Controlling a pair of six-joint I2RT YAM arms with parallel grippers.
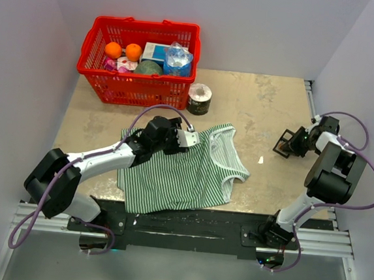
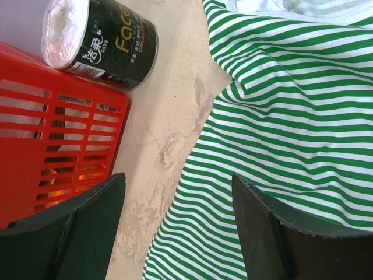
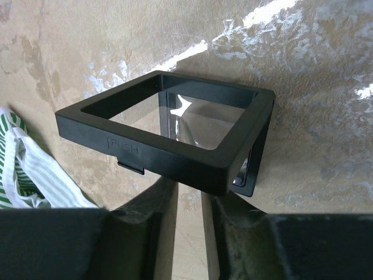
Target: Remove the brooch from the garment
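Garment (image 1: 177,178): spread on the table (image 1: 269,101) nearest the arm bases, with the neck opening at its far right.
Brooch: not to be made out on the garment in any view.
Speck (image 1: 260,160): small and white, on bare table right of the garment and apart from it. It may be the brooch, already off the cloth, but it is too small to tell.
Left gripper (image 1: 188,139): over the garment's far edge, left of the neck opening. Its jaws are wide apart and empty, one finger (image 2: 291,239) above the stripes and the other off the cloth.
Right gripper (image 1: 296,142): well right of the garment, at the frame (image 1: 283,144). Its fingers (image 3: 145,233) stand a narrow slit apart with nothing visible between them. Whether they touch the frame I cannot tell.
Roll (image 1: 199,100): just beyond the garment's far edge.
Basket (image 1: 135,77): beyond the garment, far left.
Step, as I judge it: settle where the brooch is before either arm closes.
Doing it well: if the brooch is pinned to the garment, press the cloth flat beside it with the left gripper. Pinch the disc by its rim with the right and draw straight off, so the stripes do not bunch.
Risk: the disc is far smaller than the jaws and likely to slip. An arm crossing to the garment could knock the speck.
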